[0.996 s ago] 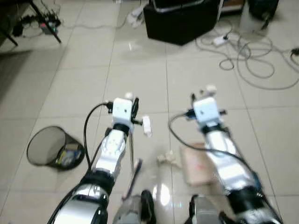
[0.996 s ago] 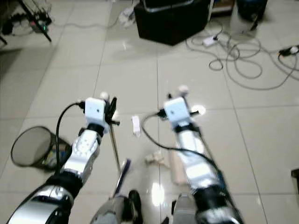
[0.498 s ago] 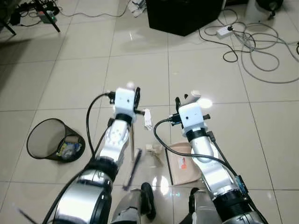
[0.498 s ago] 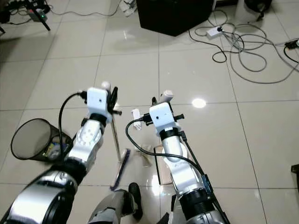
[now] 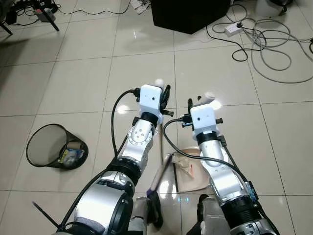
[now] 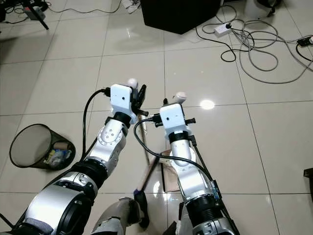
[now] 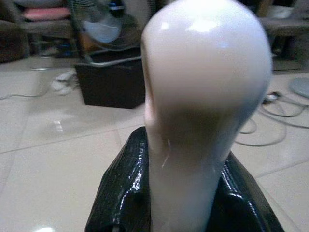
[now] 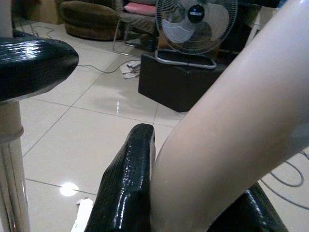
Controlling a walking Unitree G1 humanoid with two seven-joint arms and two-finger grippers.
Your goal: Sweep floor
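Note:
My left gripper (image 5: 165, 96) is shut on the broom handle (image 7: 203, 96), whose white knob (image 5: 159, 82) sticks up above the black fingers (image 7: 126, 193). The metal pole (image 5: 161, 142) runs down to the dark brush (image 5: 157, 178) by my feet. Close beside it, my right gripper (image 5: 195, 104) is shut on the cream dustpan handle (image 8: 231, 135). The beige dustpan (image 5: 188, 177) lies on the tiles under my right arm, with crumpled paper (image 5: 185, 163) at its mouth, next to the brush. A white scrap (image 8: 82, 220) lies on the floor ahead.
A black mesh waste basket (image 5: 51, 146) stands upright to my left, with rubbish inside. A black box (image 5: 188, 14) stands ahead, and loose cables (image 5: 266, 41) with a power strip (image 5: 234, 28) cover the tiles at the far right. A fan (image 8: 195, 21) stands on top of the box.
My left arm has swung right, up against the right arm, and the brush has swept across to the dustpan's mouth. The paper scraps now sit at the dustpan.

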